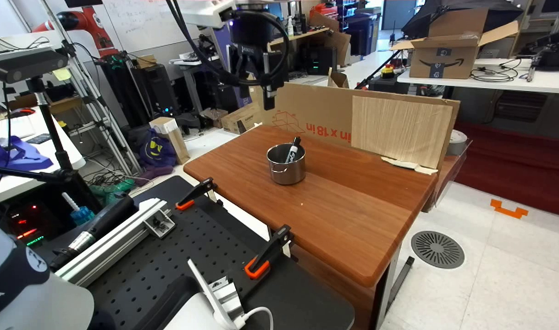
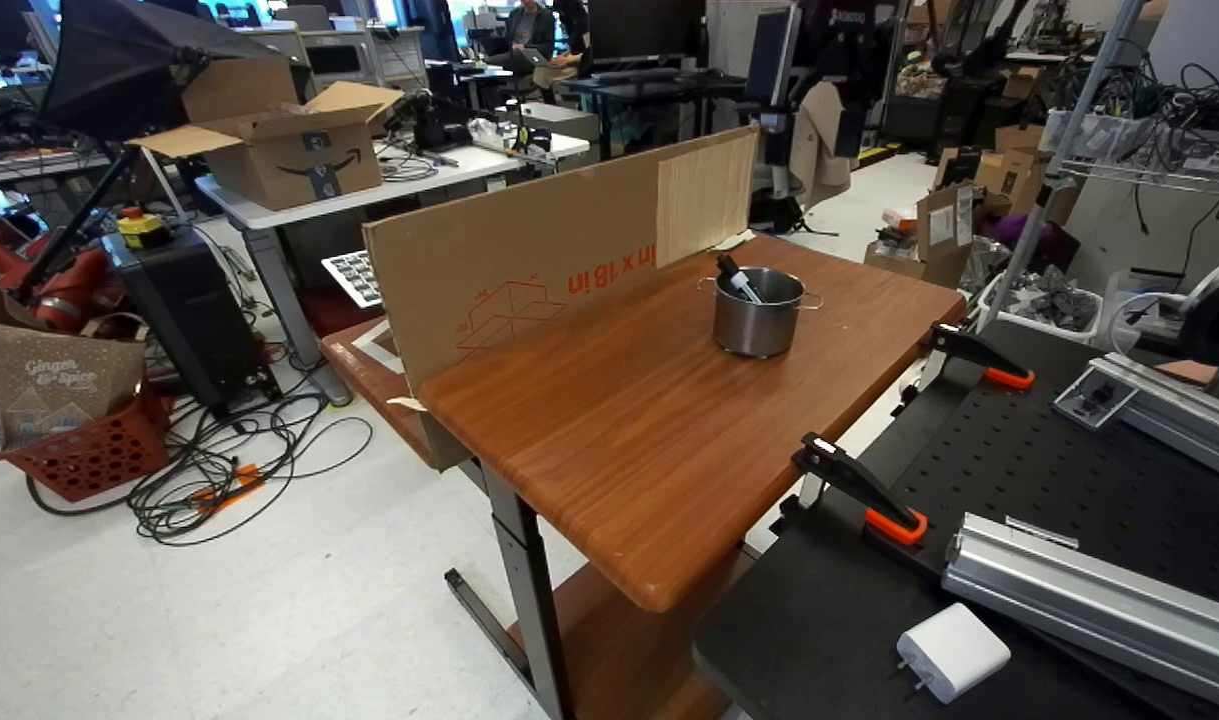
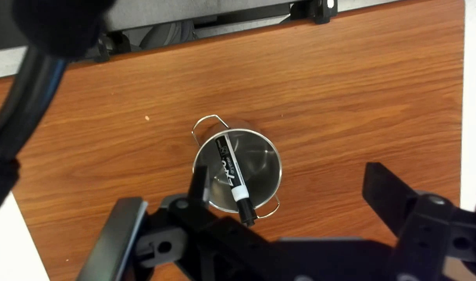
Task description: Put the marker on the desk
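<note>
Far L in wrist view, black cable (image 3: 29, 93): might snag on a low approach. L of ctr, finger (image 3: 198, 185) overlaps rim of metal pot (image 3: 257, 166) in view; depth unclear. Coming straight down there could clip rim & tip pot. Ctr: marker (image 3: 232, 171) sits tilted in pot, cap end poking past lower rim. Gripper (image 3: 287, 175): jaws spread wide, holding nothing; w/o re-centring, a squeeze could grab rim + marker tog., or miss. Grip on cap only might let barrel swivel & jam vs. pot wall, or pull cap off. Right side: desk (image 3: 378, 97), marker's target; round barrel could roll off R edge if dropped from height.
</note>
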